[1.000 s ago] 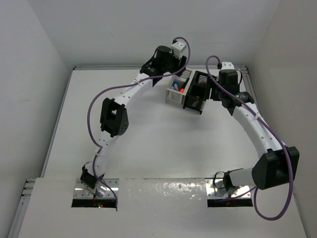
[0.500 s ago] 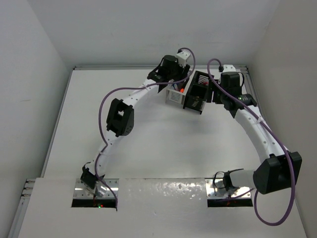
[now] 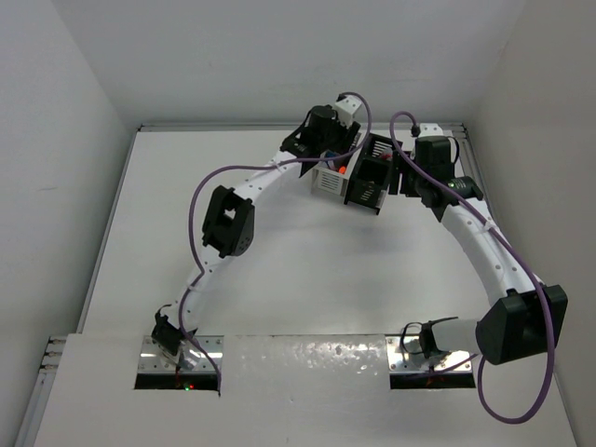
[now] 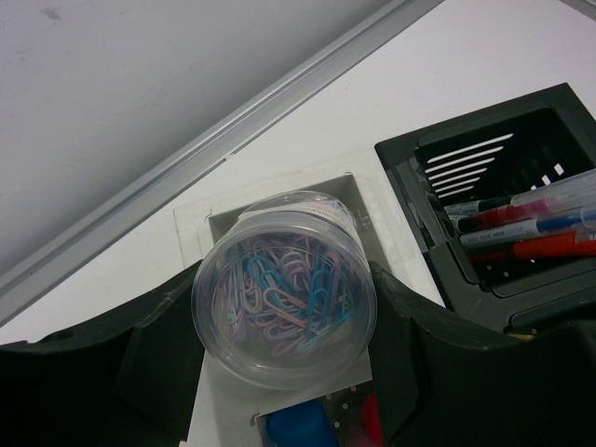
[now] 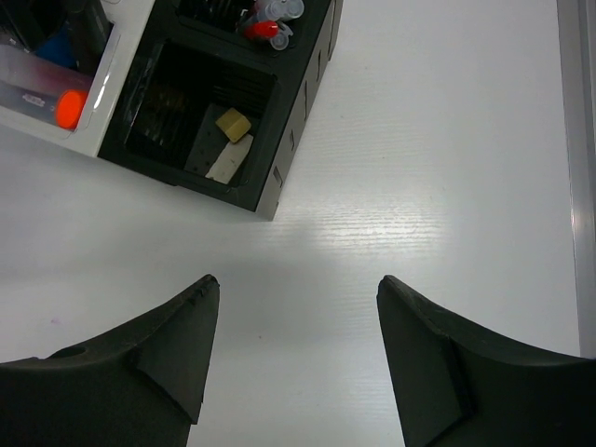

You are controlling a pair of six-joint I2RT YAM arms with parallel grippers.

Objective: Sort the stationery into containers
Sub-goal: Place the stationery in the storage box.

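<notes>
My left gripper [image 4: 284, 321] is shut on a clear round tub of pastel paper clips [image 4: 284, 293], held just above the white container [image 4: 219, 223]. A blue item [image 4: 298, 430] lies inside that bin below the tub. The black container [image 4: 484, 154] beside it holds red and blue pens [image 4: 531, 223]. From above, the left gripper [image 3: 337, 151] hangs over the white container [image 3: 328, 182], which is joined to the black container [image 3: 366, 186]. My right gripper [image 5: 296, 284] stands open over bare table, right of the black container [image 5: 291, 112], where a beige eraser [image 5: 233, 124] lies.
The table's back rail [image 4: 186, 158] runs close behind the containers. The right rail [image 5: 579, 140] lies near the right gripper. An orange-ended highlighter [image 5: 70, 109] shows in the white container [image 5: 107, 93]. Purple cables [image 3: 196, 196] loop off both arms.
The left arm has moved down, lowering the tub of paper clips over the white container. The right arm has barely shifted.
</notes>
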